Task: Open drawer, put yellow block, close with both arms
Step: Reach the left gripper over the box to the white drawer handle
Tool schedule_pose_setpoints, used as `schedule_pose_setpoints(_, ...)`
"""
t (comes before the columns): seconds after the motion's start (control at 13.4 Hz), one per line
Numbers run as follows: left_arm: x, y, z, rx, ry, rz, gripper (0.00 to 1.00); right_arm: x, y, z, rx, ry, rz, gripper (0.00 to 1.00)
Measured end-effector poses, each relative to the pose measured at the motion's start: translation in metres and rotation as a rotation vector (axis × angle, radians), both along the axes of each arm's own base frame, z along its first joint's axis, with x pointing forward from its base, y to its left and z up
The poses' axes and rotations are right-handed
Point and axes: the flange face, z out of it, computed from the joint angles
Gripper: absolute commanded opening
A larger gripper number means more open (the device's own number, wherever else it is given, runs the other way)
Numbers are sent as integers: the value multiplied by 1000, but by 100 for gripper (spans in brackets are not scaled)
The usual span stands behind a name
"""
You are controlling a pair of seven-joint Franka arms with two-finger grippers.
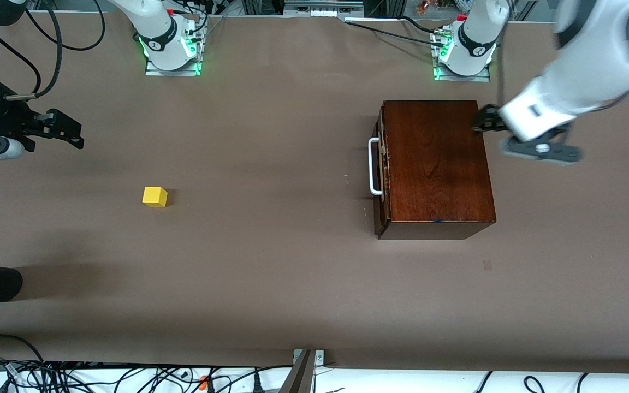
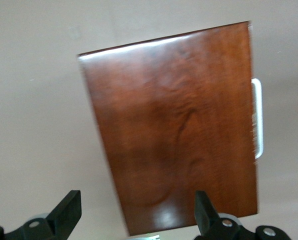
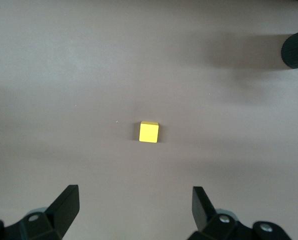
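The small bright yellow cube [image 1: 154,196] lies on the brown table [image 1: 271,284], at about four o'clock from the right gripper [image 1: 69,131], whose fingers stand apart. The left gripper [image 1: 484,121], fingers spread, hangs over the dark reddish-brown wooden box [image 1: 434,164].

Robotics lab, bolted arm bases [image 1: 171,52], brown-covered table [image 1: 271,284], loose cables [image 1: 74,376]

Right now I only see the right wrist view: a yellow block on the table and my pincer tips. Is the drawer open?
Observer: No, the drawer looks shut. Its white handle faces the right arm's end of the table.
Operator: Where's the other pincer?
Observer: The left pincer hovers open over the wooden box, at its edge toward the left arm's end.
Operator: Is my block close to the box?
Observer: No. The yellow block lies well apart from it, toward the right arm's end.
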Motion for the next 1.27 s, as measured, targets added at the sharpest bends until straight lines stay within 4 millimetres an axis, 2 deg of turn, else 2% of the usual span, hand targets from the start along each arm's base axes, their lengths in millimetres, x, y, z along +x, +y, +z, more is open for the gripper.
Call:
schedule_pose_setpoints(0.22, 10, -77, -36, 30, 32, 12, 100, 0, 0, 0, 0, 0, 0, 100)
schedule_pose_setpoints(0.52, 10, -157, -90, 52, 12, 81, 100, 0, 0, 0, 0, 1, 0, 100)
schedule_pose_setpoints(0.9, 8, -207, -151, 106, -49, 148, 100, 0, 0, 0, 0, 1, 0, 100)
schedule_pose_setpoints(1.27, -21, -249, -187, 220, -85, 182, 100, 0, 0, 0, 0, 0, 1, 100)
